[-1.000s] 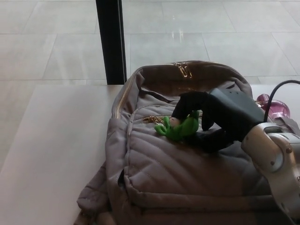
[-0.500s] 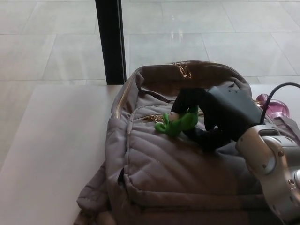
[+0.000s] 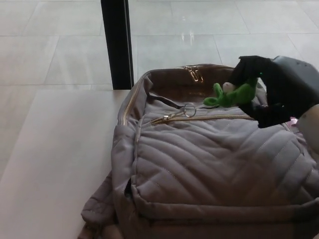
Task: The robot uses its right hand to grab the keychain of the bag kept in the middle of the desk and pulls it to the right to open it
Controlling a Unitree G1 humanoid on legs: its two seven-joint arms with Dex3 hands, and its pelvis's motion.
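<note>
While gripping the green keychain [image 3: 230, 94], right hand [image 3: 276, 89] is hovering upper right, fingers clamped on it.
Black post [image 3: 117, 44] is standing behind the grey bag [image 3: 199, 164], nothing blocking the zipper [image 3: 199, 118].

Dim, soft daylight; floor [image 3: 209, 35] glare, slightly blurry.

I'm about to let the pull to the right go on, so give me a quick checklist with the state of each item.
1. Right hand shut on the green keychain: ok.
2. Keychain linked to the zipper pull through the ring: ok, the link looks taut.
3. Front zipper starting to open: not ok, it appears closed along its visible length.
4. Bag lying flat on the desk: ok.
5. Left hand steadying the bag: not ok, it is out of view.
</note>
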